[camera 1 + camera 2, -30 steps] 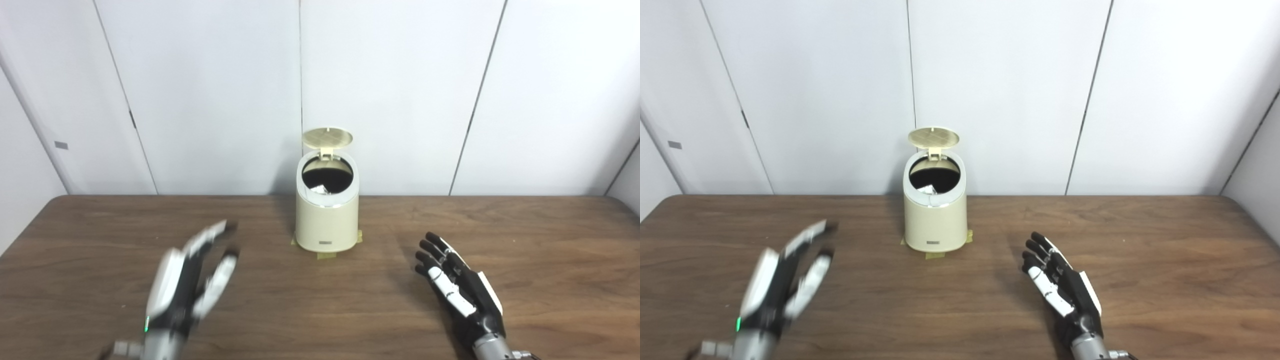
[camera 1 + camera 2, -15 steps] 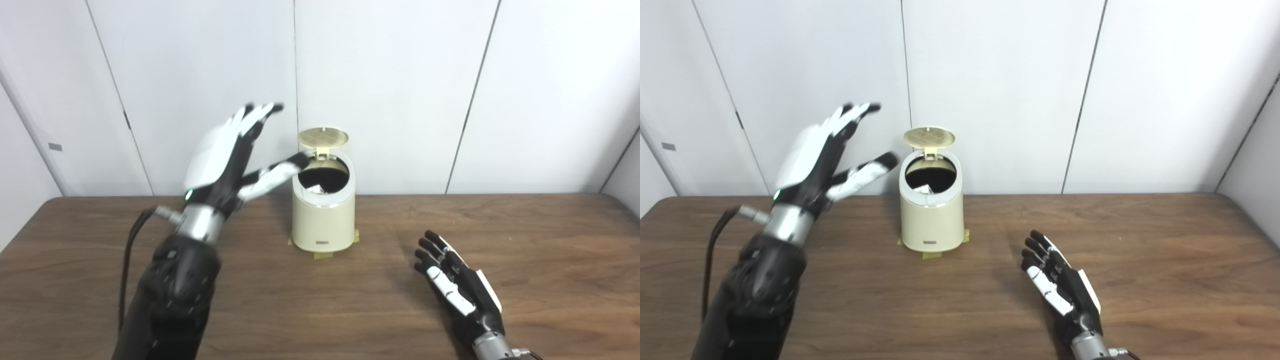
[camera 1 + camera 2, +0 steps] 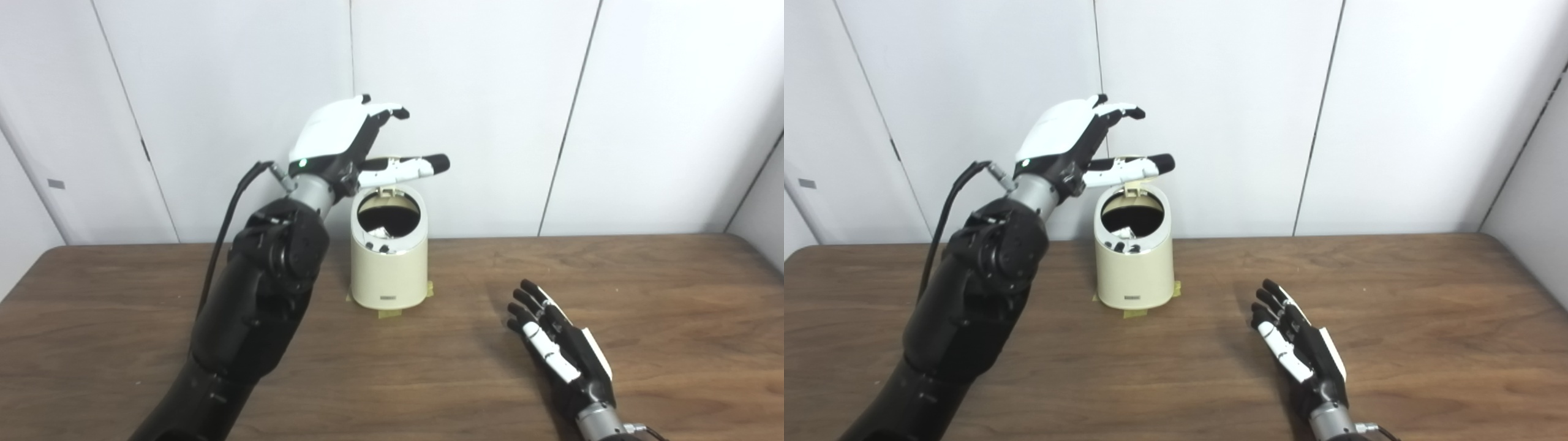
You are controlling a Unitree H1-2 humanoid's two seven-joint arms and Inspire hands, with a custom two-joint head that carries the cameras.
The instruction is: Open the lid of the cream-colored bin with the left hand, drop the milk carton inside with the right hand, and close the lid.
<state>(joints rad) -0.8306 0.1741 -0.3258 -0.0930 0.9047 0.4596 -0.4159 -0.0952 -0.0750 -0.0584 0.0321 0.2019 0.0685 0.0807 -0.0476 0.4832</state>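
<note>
The left hand [image 3: 343, 138] has swung up from low over the table [image 3: 674, 294] to hang above and just behind the bin [image 3: 389, 257], fingers spread and holding nothing, its thumb lying across the raised lid [image 3: 1134, 182] so that most of the lid is hidden. The bin stands at the table's far edge, mouth open and dark, with a pale scrap showing inside that looks like the carton [image 3: 381, 231] (too small to be sure). So the drop seems done and closing is the step in hand. To do it well, the hand should come forward over the lid's top edge and press it down and toward the robot in one easy arc, without shoving the bin off its tape marks. Well right of the bin, the right hand [image 3: 563, 355] hovers above the table, fingers loosely apart and empty.
</note>
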